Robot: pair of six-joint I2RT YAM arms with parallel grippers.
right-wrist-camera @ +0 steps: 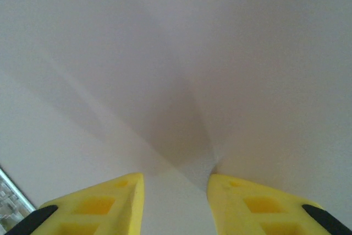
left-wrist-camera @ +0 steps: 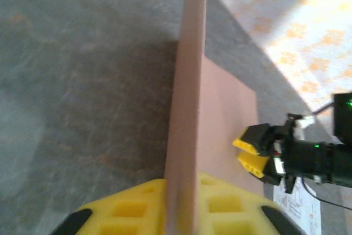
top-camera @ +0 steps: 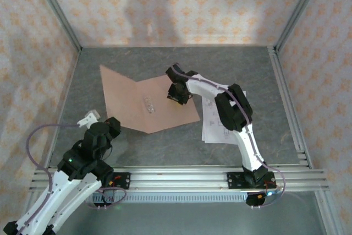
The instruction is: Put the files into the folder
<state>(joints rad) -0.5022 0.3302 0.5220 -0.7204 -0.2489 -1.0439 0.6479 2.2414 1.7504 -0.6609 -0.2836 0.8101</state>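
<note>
Item 1, left pincer (left-wrist-camera: 179, 186): fingers sit either side of the left flap edge of the folder (top-camera: 126, 100); clamped or merely straddling, cannot tell; hazard: the flap slips free and drops shut.
Item 2, files (top-camera: 210, 129): white sheets flat on the counter (top-camera: 165, 152), just beside the folder's right edge, partly under the right arm; hazard: the thin stack fans or drags when pinched.
Item 3, folder: open on the counter.
Item 4, right pincer (right-wrist-camera: 176, 179): part-open over the right flap, nothing between its fingers; hazard: a downward push skids the card.
</note>
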